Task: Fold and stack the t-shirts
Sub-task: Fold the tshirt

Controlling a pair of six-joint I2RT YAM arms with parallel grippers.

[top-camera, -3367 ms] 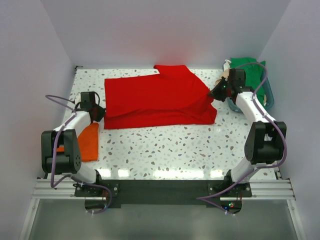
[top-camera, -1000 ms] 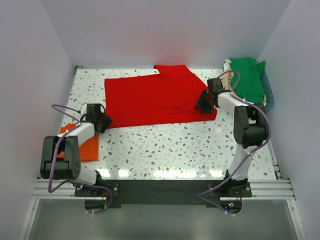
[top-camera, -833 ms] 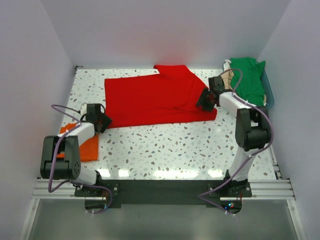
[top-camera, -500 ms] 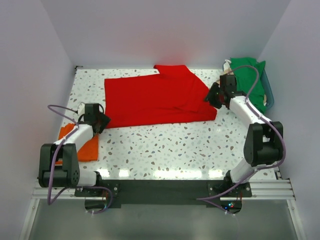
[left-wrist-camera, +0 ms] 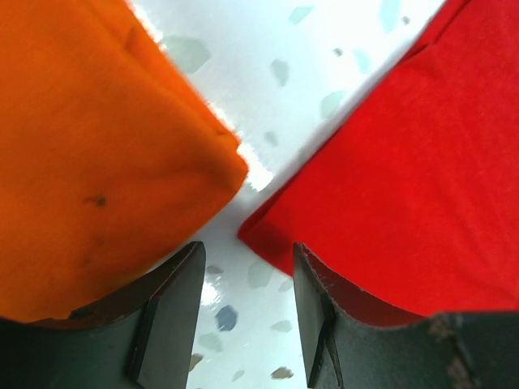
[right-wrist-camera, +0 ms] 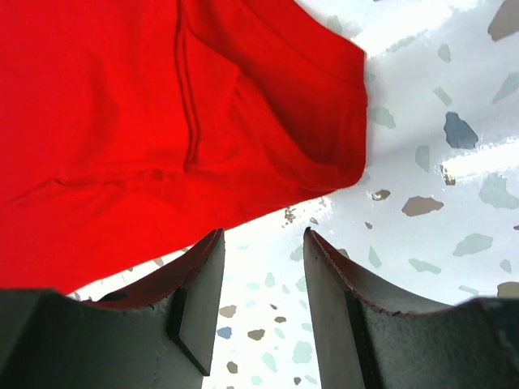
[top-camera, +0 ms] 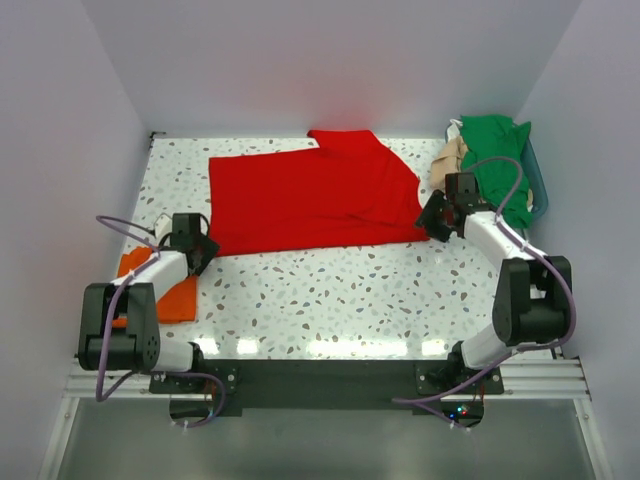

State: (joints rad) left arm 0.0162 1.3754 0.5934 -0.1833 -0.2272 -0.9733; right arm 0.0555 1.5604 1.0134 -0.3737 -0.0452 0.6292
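A large red t-shirt (top-camera: 310, 200) lies spread flat across the back of the table. A folded orange t-shirt (top-camera: 172, 290) lies at the near left. My left gripper (top-camera: 203, 250) is low over the table between the orange tee (left-wrist-camera: 89, 162) and the red tee's near left corner (left-wrist-camera: 405, 178). It (left-wrist-camera: 247, 316) is open, with bare table between its fingers. My right gripper (top-camera: 432, 222) is at the red tee's near right corner (right-wrist-camera: 162, 121). It (right-wrist-camera: 263, 308) is open too, just short of the hem, over bare table. Green (top-camera: 500, 160) and tan (top-camera: 447, 155) tees lie heaped at the back right.
A teal plastic basket (top-camera: 537, 195) sits under the green and tan tees in the back right corner. White walls close in the table on the left, back and right. Speckled table top (top-camera: 340, 290) shows in front of the red tee.
My right gripper has come off the red tee's right edge and moved nearer, to its near right corner. The left gripper has moved a little nearer and lower. The red tee lies as before.
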